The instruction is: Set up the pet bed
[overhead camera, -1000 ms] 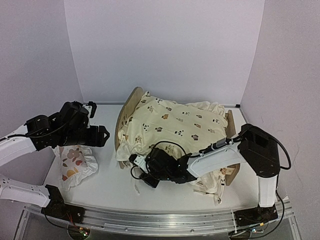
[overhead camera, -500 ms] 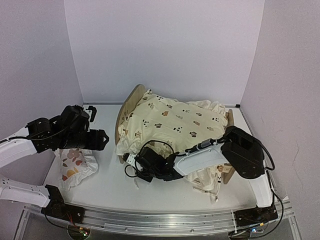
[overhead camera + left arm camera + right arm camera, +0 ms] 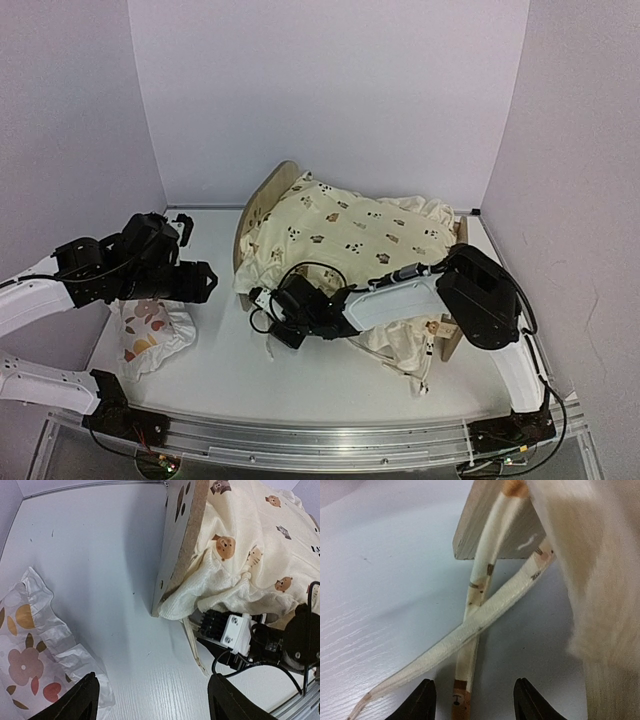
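The pet bed [image 3: 258, 212] stands right of the pillow [image 3: 150, 330], well apart, under a draped cushion [image 3: 350, 235]. Its wooden frame looks light and stiff. The soft cushion would likely slip, so the bare headboard [image 3: 182, 540] edge suits a hold. The right gripper [image 3: 472, 702], at the bed corner nearest the pillow, stands parted over loose ties [image 3: 485, 615], grasping nothing. The left gripper [image 3: 152, 702] hovers agape and empty beside the pillow.

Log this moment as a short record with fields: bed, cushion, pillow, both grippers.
pet bed: light wood, arched end on the left, mostly covered
cushion: cream animal print, bunched over bed; ties crossed on table
pillow: on table, left of bed
left gripper: open, empty, above pillow's edge
right gripper: open, low, one tie end between its jaws
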### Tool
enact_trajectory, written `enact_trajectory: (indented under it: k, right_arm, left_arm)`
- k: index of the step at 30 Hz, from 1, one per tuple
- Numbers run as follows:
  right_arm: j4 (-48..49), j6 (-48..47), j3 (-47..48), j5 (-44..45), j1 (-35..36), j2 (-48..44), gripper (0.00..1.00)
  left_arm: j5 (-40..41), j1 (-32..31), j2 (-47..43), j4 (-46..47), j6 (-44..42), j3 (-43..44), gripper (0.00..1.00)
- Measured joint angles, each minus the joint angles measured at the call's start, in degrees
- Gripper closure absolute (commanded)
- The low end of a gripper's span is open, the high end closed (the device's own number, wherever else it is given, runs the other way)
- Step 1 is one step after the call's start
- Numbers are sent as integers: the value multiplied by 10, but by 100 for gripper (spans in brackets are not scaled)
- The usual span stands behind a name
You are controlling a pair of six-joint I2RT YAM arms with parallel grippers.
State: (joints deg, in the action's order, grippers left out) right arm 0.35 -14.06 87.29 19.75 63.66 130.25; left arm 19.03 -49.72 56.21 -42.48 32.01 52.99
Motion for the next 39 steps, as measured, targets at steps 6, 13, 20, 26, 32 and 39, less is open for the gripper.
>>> enact_trajectory:
  k: [6, 13, 20, 26, 32, 39]
  right_arm:
    - [-11, 83, -5, -59, -40, -4, 49]
    - [-15, 162, -40, -104, -55, -27, 65]
    - [-17, 190, -46, -132, -58, -31, 99]
    - [-18, 206, -46, -156, -60, -32, 100]
    - [-48, 219, -46, -194, -60, -42, 100]
    - [-88, 231, -39, -227, -60, -52, 100]
  left_arm:
    - [-4, 0, 0, 0, 0, 0, 25]
    - [-11, 0, 1, 0, -2, 0, 25]
    - [-32, 0, 6, 16, -4, -6, 27]
    - [-68, 0, 25, 39, -6, -38, 30]
    - [-106, -1, 67, 96, -10, -65, 34]
    - [-96, -2, 116, 167, -15, -86, 51]
